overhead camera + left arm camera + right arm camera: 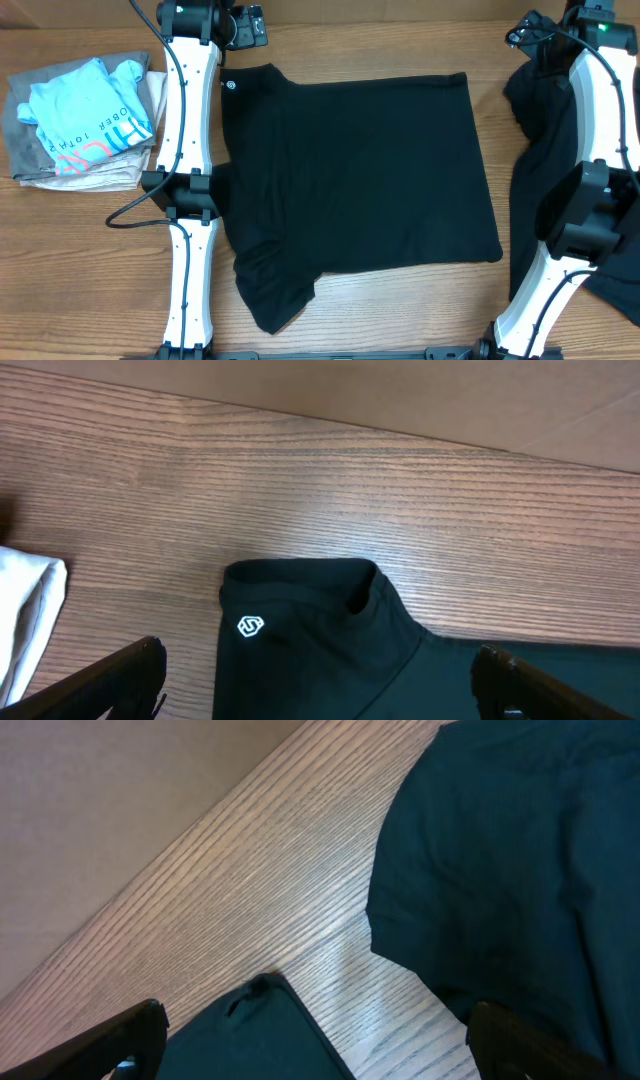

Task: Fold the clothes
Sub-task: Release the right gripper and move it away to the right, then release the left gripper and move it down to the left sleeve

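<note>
Matt black cloth shirt [360, 170]; wood-grain table [90, 250], slight sheen; arms [190, 120] glossy white plastic w/ black joints.

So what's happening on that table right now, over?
Left gripper open, right gripper open, both empty. Black shirt spread flat, unfolded. Nothing on it; folded pile left, dark heap right.

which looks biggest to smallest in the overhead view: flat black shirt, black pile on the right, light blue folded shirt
1. flat black shirt
2. black pile, though it is partly covered and cropped
3. light blue folded shirt
</note>
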